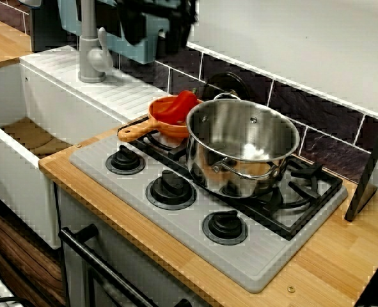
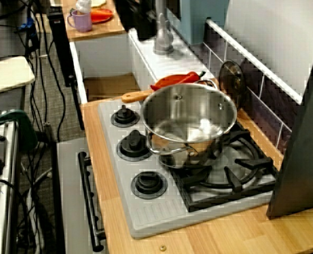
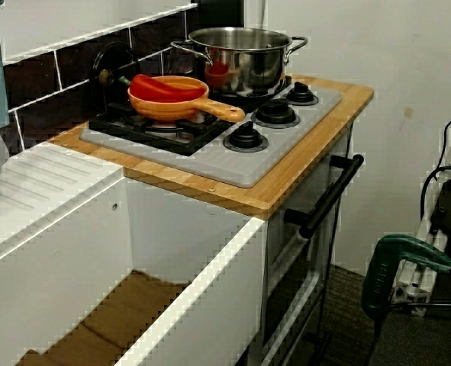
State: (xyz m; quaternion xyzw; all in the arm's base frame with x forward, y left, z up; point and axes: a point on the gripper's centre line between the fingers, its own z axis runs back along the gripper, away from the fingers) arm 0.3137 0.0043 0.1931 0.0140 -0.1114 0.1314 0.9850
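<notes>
Gripper (image 1: 155,32) hangs blurred beside the faucet (image 1: 91,54); I cannot tell how far it is open or whether it holds anything. The red pepper (image 1: 179,105) lies in the orange pan (image 1: 166,126) on the burner nearest the sink, just beside the steel pot (image 1: 243,147). Coming in from the sink side looks safest.

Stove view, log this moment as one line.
steel pot on stove grate | orange pan beside it, red pepper inside | tool high, near faucet, state unclear

Orange pan (image 1: 165,130) holding red pepper (image 1: 179,105), beside upright steel pot (image 1: 240,137)
</notes>
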